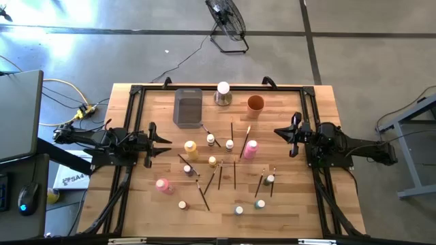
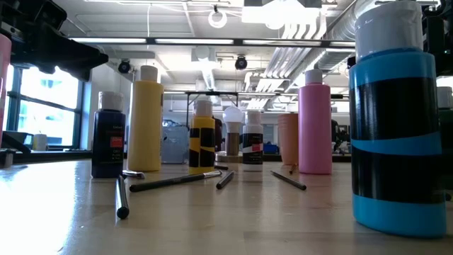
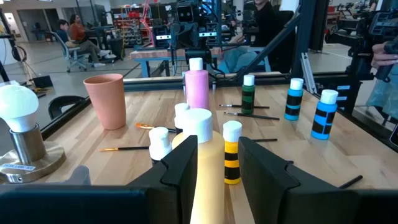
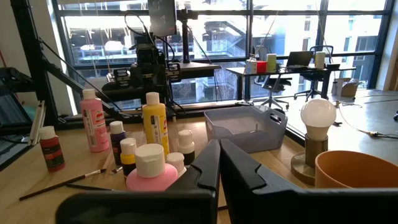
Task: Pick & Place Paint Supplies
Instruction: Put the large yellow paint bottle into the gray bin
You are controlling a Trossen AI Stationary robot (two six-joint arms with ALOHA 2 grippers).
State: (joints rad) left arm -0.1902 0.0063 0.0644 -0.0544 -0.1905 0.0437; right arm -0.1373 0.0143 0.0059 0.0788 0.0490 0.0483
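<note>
— Trouble ahead? Left gripper [image 3: 217, 165] stands half open just short of the yellow bottle [image 3: 200, 180] at mid-table, not visibly pinching.
— Bottle could tip into neighbours. Right gripper [image 4: 219, 163] is closed, empty.

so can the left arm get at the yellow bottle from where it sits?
Probably yes. The left gripper faces the yellow bottle with bare table between them, and in the left wrist view the bottle stands in line between its parted fingers.
</note>
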